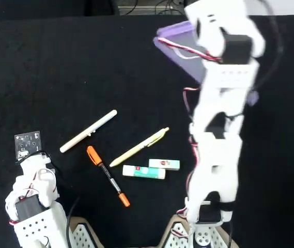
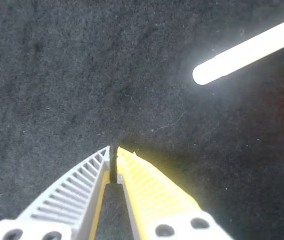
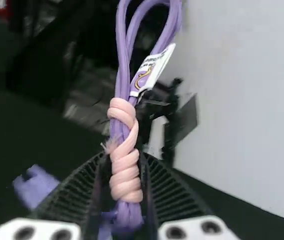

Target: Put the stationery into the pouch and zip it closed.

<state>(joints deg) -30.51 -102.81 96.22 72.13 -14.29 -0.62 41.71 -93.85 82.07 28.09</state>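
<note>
High view: black table (image 1: pixel 59 67), purple pouch (image 1: pixel 180 35)

Purple pouch (image 1: pixel 175 49), orange-capped marker (image 1: pixel 108 176), black table (image 1: pixel 59 67).

Reference: click pen (image 1: pixel 139 147), mid-desk (image 1: pixel 59 67).
- Capped pen (image 1: pixel 88 131): to its left, slightly farther back.
- Marker (image 1: pixel 108 176): left, nearer the arm bases.
- Long eraser (image 1: pixel 143 172) and short eraser (image 1: pixel 164 164): just beside each other, just in front of it.
- Pouch (image 1: pixel 175 44): well behind, to the right, gripped in right claw (image 3: pixel 124 160).
- Left claw (image 2: pixel 114 152): far left, in front.
</note>
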